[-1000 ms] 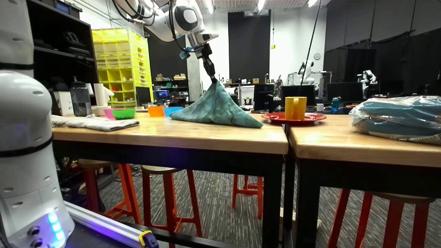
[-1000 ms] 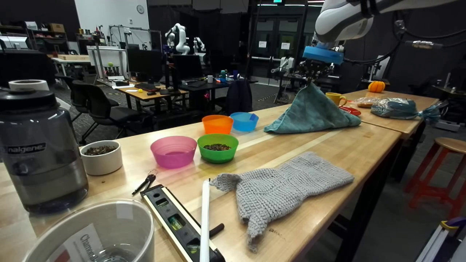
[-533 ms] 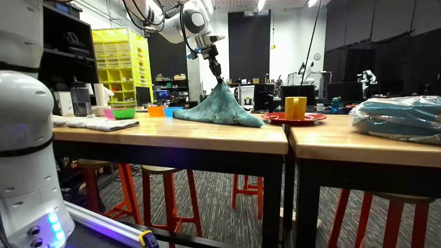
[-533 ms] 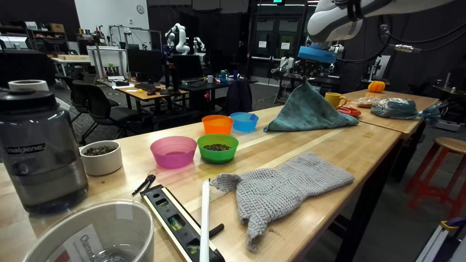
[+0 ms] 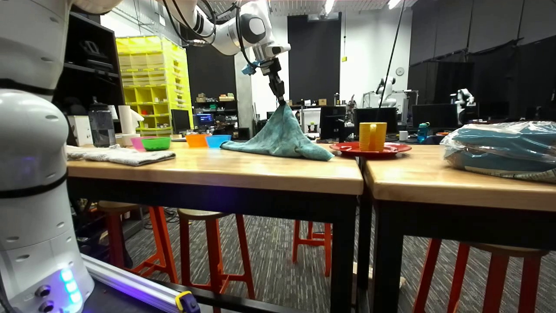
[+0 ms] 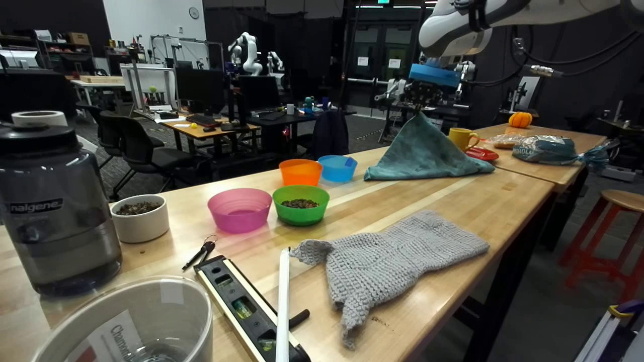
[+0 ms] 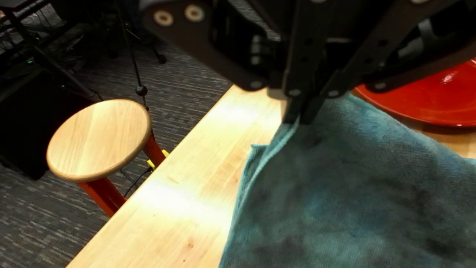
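Observation:
My gripper [image 5: 281, 102] is shut on the upper edge of a teal cloth [image 5: 280, 134] and holds it up in a peak. The cloth's lower part spreads over the wooden table [image 5: 208, 167]. In an exterior view the gripper [image 6: 418, 108] is dark and the cloth [image 6: 427, 153] hangs as a tent shape below it. In the wrist view the fingertips [image 7: 300, 117] are together on the cloth [image 7: 334, 193], with a folded edge at its left. The rest of the cloth's underside is hidden.
A red plate [image 5: 393, 149] with a yellow mug [image 5: 372, 137] stands beside the cloth. Orange [image 6: 301, 172], blue [image 6: 337, 168], pink [image 6: 240, 210] and green [image 6: 300, 213] bowls, a grey knit cloth [image 6: 397, 251], a level [image 6: 246, 306], a bottle [image 6: 58, 211] and a bagged loaf [image 6: 546, 150] lie about.
My gripper has moved rightward in one exterior view and leftward in the other, carrying the cloth's peak along at much the same height. The cloth's lower edge has shifted slightly.

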`<state>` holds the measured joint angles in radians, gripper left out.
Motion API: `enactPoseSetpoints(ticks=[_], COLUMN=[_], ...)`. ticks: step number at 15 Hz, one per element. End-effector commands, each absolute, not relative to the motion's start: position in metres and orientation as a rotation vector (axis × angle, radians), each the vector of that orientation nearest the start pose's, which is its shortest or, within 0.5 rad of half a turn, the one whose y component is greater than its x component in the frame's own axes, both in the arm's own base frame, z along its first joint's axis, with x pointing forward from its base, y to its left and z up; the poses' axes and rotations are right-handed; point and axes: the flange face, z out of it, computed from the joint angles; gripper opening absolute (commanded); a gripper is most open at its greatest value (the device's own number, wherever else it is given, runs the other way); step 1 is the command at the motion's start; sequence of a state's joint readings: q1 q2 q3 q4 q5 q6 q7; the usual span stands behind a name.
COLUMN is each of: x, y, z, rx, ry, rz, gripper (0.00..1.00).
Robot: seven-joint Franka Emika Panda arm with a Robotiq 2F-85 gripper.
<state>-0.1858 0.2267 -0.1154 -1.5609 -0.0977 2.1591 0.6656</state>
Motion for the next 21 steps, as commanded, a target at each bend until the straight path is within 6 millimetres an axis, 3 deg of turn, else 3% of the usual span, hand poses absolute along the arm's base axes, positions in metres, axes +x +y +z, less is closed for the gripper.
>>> enactPoseSetpoints(ticks=[1, 6, 10, 15, 21], x=[0.645, 0.651, 0.644, 0.625, 0.582], y=[-0.195, -0.197, -0.197, -0.190, -0.162], z=[0.558, 0.559, 0.564, 0.562, 0.552], rx=[-2.818, -2.828, -2.830, -2.873, -3.004], ry=[1.364, 1.364, 1.351, 1.299, 1.002], rz=[-0.583, -0.600, -0.616, -0.576, -0.469], gripper=[0.38, 0.71, 0.99, 1.00, 1.00])
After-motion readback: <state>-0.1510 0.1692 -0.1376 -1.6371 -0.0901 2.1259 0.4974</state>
